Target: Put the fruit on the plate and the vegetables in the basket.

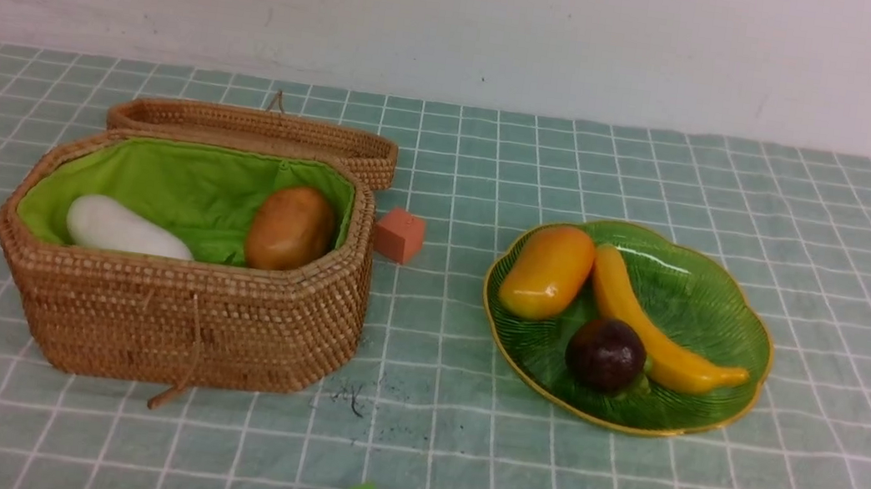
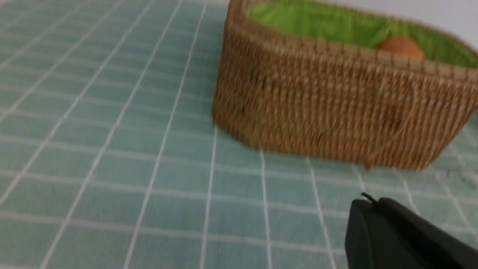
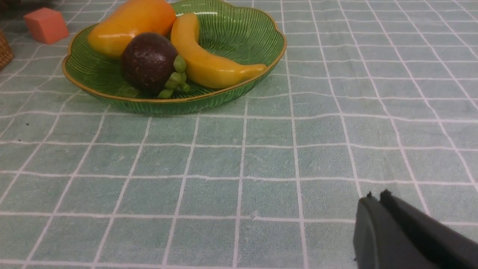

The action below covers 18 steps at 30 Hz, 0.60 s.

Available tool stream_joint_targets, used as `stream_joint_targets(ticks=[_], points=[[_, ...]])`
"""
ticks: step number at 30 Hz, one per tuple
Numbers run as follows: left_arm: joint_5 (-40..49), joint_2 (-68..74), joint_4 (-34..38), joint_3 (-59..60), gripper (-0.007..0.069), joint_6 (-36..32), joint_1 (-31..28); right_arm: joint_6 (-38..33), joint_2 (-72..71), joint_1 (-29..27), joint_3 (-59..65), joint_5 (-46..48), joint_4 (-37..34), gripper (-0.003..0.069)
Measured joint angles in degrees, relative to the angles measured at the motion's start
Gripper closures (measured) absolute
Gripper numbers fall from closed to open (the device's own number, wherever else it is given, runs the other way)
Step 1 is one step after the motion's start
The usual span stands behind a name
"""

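Right wrist view: plate (image 3: 239, 89) well apart from gripper (image 3: 375, 200)

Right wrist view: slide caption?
Mango, banana and mangosteen on the green plate, checked cloth in front.

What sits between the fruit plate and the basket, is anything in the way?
Only a small orange cube lies on the cloth between the basket and the plate, close beside the basket's far corner. The nearer stretch between them is bare cloth.
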<state>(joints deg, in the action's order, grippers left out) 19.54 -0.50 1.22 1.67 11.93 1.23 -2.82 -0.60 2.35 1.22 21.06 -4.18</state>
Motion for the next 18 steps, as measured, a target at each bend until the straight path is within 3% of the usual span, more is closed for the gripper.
stream_joint_targets(ticks=[18], points=[[2.07,0.0,0.0,0.13,0.0638,0.0,0.0,0.0,-0.02,0.0,0.0,0.0,0.0,0.0636]])
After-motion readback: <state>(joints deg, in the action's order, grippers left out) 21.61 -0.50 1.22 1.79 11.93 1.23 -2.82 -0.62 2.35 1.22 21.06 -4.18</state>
